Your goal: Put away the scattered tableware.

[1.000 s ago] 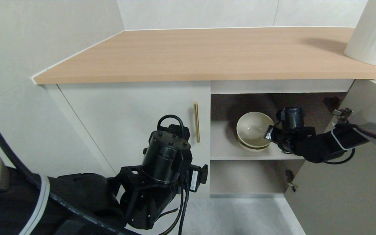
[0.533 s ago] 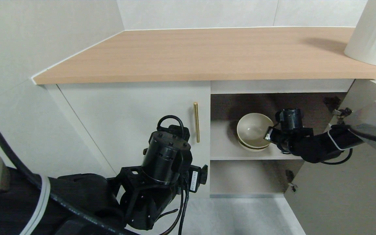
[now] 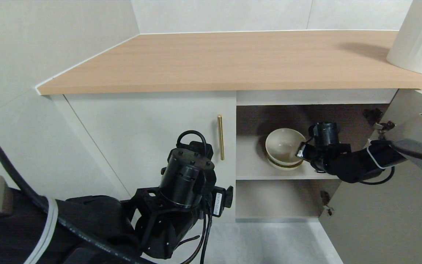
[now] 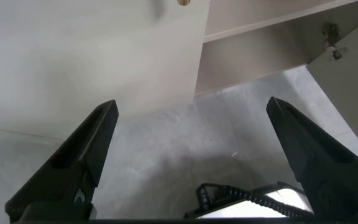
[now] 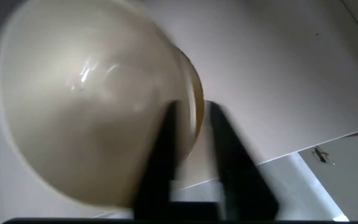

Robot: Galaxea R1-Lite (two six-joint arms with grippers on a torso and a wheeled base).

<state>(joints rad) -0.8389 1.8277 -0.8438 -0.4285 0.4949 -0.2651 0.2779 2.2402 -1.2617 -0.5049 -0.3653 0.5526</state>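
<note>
A pale wooden tabletop (image 3: 233,58) runs over a cabinet whose right-hand door (image 3: 379,220) stands open. On the upper shelf (image 3: 251,165) inside, a cream bowl (image 3: 282,146) sits tilted in a second bowl (image 3: 284,167) beneath it. The right pincer (image 3: 300,152) reaches into the cabinet and is clenched on the near rim of the upper bowl, with one finger (image 5: 166,143) inside the rim and the other outside. The left pincer (image 4: 191,106) hangs low in front of the closed left door, released, fingers spread wide over the grey floor (image 4: 185,143). A brass handle (image 3: 220,137) runs down that closed door. A white ribbed object (image 3: 421,36) stands on the tabletop's far right.
</note>
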